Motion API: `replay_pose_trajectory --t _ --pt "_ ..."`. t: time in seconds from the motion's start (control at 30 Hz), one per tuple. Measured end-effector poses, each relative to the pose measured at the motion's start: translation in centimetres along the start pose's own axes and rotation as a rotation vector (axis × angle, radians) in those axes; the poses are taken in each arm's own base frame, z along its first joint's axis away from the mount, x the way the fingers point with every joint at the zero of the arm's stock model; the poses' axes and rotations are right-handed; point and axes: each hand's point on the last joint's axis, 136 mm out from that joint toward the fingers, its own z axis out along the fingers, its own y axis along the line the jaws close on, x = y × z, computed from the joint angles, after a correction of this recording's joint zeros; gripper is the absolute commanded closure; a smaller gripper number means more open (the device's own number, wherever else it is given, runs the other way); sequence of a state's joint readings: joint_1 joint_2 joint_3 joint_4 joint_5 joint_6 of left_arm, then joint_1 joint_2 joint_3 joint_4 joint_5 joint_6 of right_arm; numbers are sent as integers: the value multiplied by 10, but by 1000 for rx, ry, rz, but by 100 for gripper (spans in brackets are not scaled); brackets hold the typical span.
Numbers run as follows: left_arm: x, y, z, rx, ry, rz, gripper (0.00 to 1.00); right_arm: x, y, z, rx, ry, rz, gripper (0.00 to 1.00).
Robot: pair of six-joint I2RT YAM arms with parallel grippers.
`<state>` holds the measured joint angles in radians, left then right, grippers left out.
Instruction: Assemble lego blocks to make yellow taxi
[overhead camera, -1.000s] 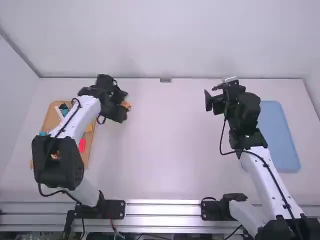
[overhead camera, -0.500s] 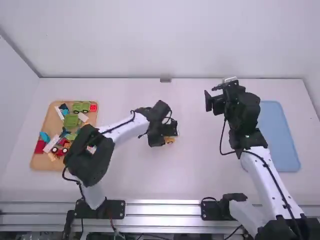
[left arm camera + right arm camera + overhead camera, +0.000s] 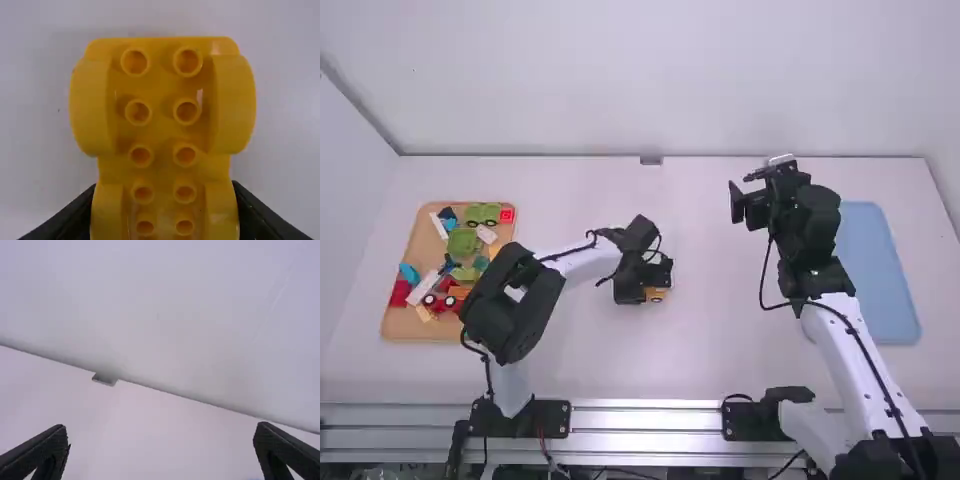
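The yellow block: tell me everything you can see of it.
The yellow block looks like smooth, hard plastic. Two rows of round, hollow studs run along it, between rounded bulges, two on each side. The left gripper grips it by its sides, near the middle of the table; whether it touches the table I cannot tell.

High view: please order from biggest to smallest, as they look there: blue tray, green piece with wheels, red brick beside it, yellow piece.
Blue tray
Green piece with wheels
Red brick
Yellow piece: partly hidden, so unranked
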<state>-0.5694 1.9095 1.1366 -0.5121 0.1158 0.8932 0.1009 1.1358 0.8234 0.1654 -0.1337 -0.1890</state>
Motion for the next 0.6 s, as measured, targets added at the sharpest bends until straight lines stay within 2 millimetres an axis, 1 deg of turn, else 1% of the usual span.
replay_pose_trajectory --t 0.03,0.2,0.33,0.4,0.43,0.47,0.53,0.57,0.6 --pt "0 -1 2 2 -5 1 1 0 -1 0 3 -1 4 1" --pt "6 -10 2 37 18 0 1 -1 -1 0 3 -3 2 1" --pt "8 -12 -9 72 48 -32 1 -1 0 0 0 -6 2 2" --pt "5 -6 -22 78 54 -59 1 -3 -1 0 3 -12 -1 2" --pt "3 -1 -32 79 53 -80 1 -4 -1 0 5 -16 -2 1" --pt "3 1 -36 77 51 -89 1 -4 -1 0 4 -16 -3 1" --pt "5 13 -57 46 31 -147 1 -5 -1 0 5 -22 -1 2" --pt "5 15 -60 38 26 -157 1 -6 -1 0 6 -22 -1 1" --pt "7 25 -74 5 4 -207 1 -6 -1 0 6 -26 -1 2"
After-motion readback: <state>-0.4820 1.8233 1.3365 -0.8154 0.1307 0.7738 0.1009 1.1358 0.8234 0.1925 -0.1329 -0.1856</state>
